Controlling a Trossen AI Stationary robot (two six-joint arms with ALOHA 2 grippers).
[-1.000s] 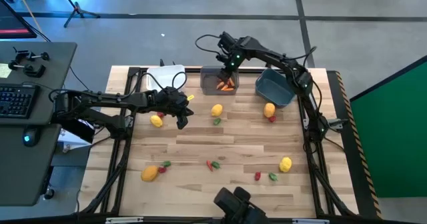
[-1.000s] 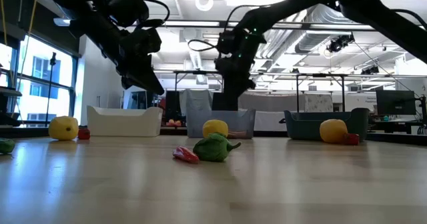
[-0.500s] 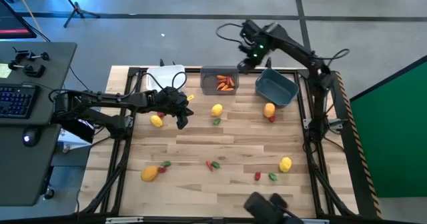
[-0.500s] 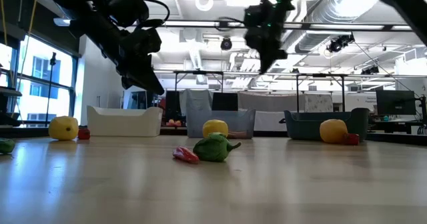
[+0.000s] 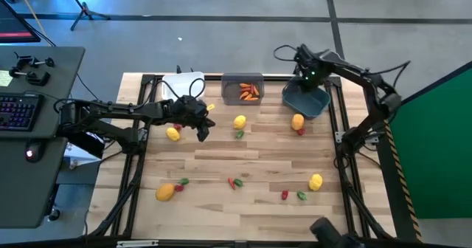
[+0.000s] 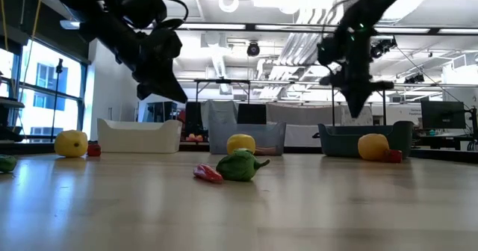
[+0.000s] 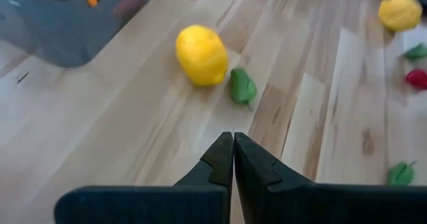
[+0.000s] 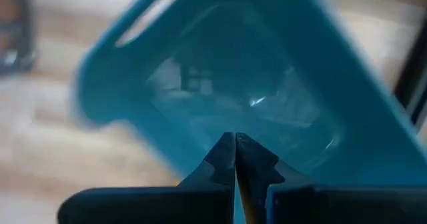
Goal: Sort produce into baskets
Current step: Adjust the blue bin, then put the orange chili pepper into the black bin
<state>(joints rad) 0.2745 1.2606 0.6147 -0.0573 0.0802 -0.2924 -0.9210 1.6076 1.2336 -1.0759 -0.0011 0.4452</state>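
grey bin: cut off | teal bin: blurred

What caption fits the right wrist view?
Shut right gripper poised over the empty dark teal bin on the wooden table.

text: none legible | labels: none | signs: none (any view)

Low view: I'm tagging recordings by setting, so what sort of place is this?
Probably an open lab or workshop, not a home: exposed ceiling ducts and lights, a desk with a keyboard beside the wooden table, and a bare grey floor around it.
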